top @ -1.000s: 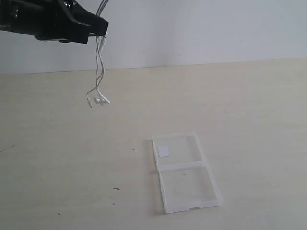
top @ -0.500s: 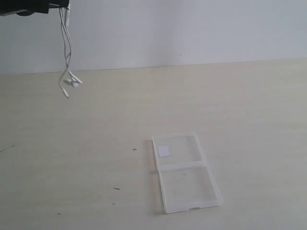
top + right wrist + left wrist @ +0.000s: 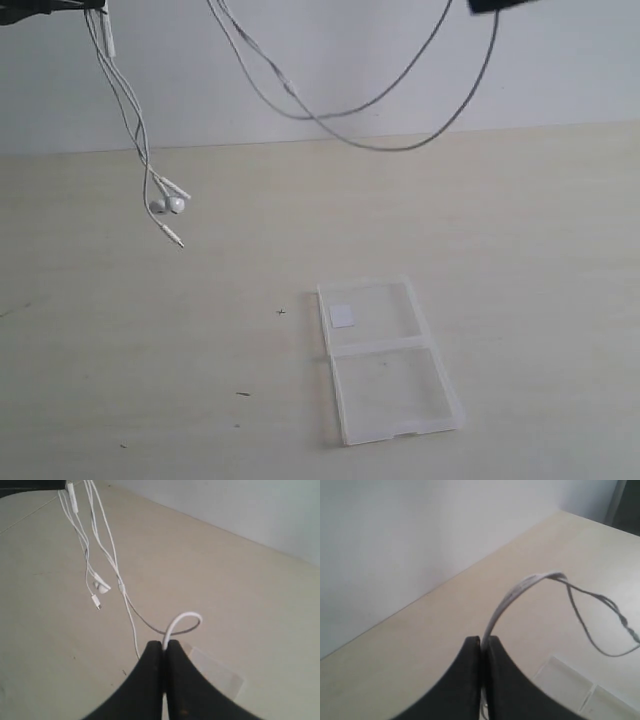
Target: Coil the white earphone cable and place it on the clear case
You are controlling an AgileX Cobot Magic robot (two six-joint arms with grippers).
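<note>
The white earphone cable (image 3: 330, 120) hangs in the air in long sagging loops between both grippers. Its two earbuds (image 3: 168, 205) and plug dangle at the left, above the table. My left gripper (image 3: 483, 640) is shut on a bend of the white earphone cable (image 3: 520, 587); in the exterior view only its dark edge (image 3: 50, 8) shows at the top left. My right gripper (image 3: 164, 644) is shut on another loop of the white earphone cable (image 3: 182, 620), its edge (image 3: 500, 5) at the top right. The clear case (image 3: 385, 360) lies open and flat on the table, white sticker on its far half.
The pale wooden table (image 3: 520, 220) runs back to a white wall (image 3: 350, 60). A few small dark specks (image 3: 243, 394) lie left of the case.
The left gripper has moved up and left, out of the top left corner. The cable now stretches across the top to the right gripper, and the earbuds have swung slightly right.
</note>
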